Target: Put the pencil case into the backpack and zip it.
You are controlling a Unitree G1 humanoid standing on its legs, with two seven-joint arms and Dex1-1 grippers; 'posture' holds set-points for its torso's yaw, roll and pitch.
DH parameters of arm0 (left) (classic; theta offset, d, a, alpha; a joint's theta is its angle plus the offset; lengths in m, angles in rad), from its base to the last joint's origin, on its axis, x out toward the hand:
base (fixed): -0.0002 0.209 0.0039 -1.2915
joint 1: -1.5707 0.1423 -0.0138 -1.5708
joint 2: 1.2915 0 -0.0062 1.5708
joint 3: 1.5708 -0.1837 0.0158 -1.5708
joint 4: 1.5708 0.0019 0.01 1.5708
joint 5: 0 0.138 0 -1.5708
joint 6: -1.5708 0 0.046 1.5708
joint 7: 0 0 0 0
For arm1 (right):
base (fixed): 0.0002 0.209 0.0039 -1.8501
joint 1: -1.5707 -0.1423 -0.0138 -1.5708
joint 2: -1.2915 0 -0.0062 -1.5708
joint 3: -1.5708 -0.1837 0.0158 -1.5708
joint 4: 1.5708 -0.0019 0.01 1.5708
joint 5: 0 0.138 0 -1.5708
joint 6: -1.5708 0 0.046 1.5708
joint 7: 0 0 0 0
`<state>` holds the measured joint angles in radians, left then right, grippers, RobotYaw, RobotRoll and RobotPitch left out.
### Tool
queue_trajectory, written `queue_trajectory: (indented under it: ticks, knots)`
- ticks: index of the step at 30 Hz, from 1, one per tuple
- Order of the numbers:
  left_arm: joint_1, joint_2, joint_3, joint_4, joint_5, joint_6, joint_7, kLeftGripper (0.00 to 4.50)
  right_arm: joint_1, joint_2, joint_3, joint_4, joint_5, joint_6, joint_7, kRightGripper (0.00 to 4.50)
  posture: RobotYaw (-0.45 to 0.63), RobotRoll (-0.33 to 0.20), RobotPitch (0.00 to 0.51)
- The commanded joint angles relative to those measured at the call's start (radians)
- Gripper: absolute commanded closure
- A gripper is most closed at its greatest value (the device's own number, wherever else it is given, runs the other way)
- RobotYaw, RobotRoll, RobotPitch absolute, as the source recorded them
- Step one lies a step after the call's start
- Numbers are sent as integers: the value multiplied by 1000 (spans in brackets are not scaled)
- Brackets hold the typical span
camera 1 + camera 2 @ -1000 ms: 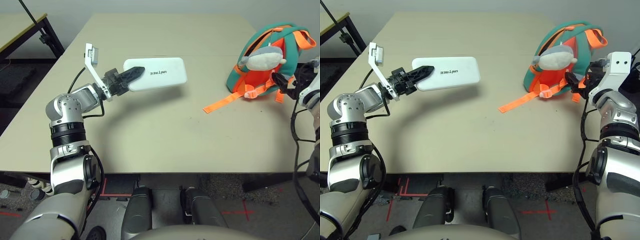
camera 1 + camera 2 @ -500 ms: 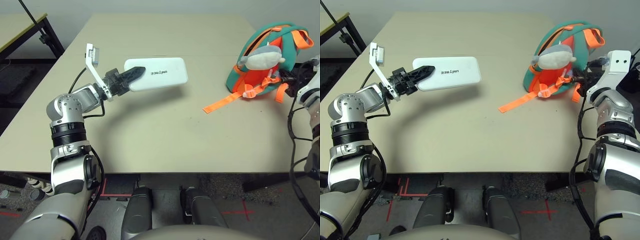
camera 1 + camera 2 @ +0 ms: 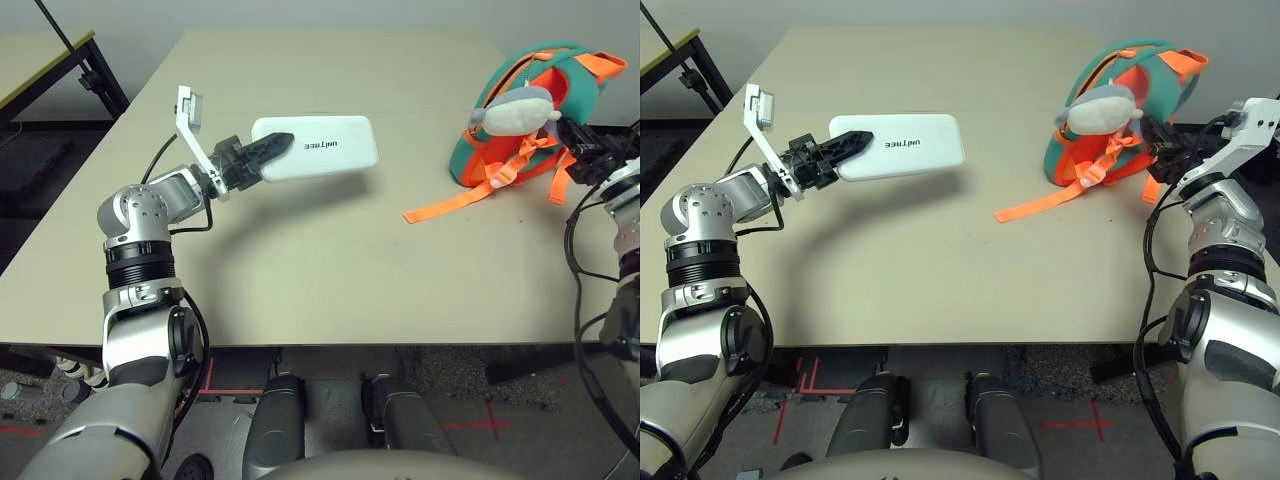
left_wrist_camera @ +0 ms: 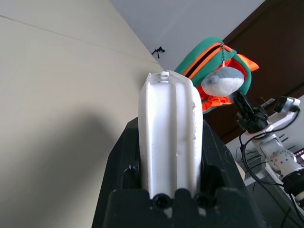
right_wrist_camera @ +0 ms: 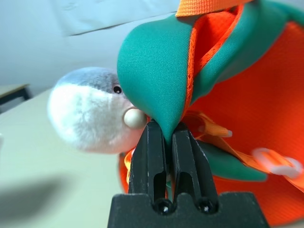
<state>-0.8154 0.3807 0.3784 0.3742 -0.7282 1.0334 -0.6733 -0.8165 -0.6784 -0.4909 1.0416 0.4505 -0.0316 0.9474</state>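
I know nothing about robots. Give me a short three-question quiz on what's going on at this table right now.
1. True or false: the flat white rectangular pencil case lies on the beige table.
2. What does the right gripper pinch?
A. the grey-and-white plush toy
B. a teal edge of the teal-and-orange backpack
C. the loose orange strap
3. Fill in: the left gripper holds the pencil case by its ___ end, in the air.

Key:
1. False; it is held above the table.
2. B
3. Short

Smooth white plastic pencil case [image 3: 318,148], soft teal-orange cloth backpack [image 5: 228,90], fuzzy plush toy [image 5: 88,116], matt beige table [image 3: 300,260]
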Motion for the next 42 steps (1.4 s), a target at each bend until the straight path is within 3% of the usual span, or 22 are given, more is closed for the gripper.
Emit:
queue_trajectory:
  ticks: [1,19,27,31,35,42]
  knots:
    - [-31,13,-6,11,-14,-20,-24,3208,34,15,-22,-152,85,70,89,4500,111,0,52]
    - [-52,28,-32,65,-4,-49,-55,3208,270,14,-23,-818,361,469,145,4500,93,0,47]
    - [-68,63,-36,101,10,-72,-80,3208,372,5,-48,-1060,468,590,110,4500,79,0,44]
    - [-84,85,-39,120,13,-81,-93,3208,466,35,-82,-1201,574,647,59,4500,79,0,44]
    - [-88,89,-52,115,16,-78,-104,3208,529,64,-83,-1266,611,652,14,4500,74,0,46]
    - [-97,135,-96,91,34,-84,-166,3208,682,71,-43,-1287,577,647,21,4500,61,0,54]
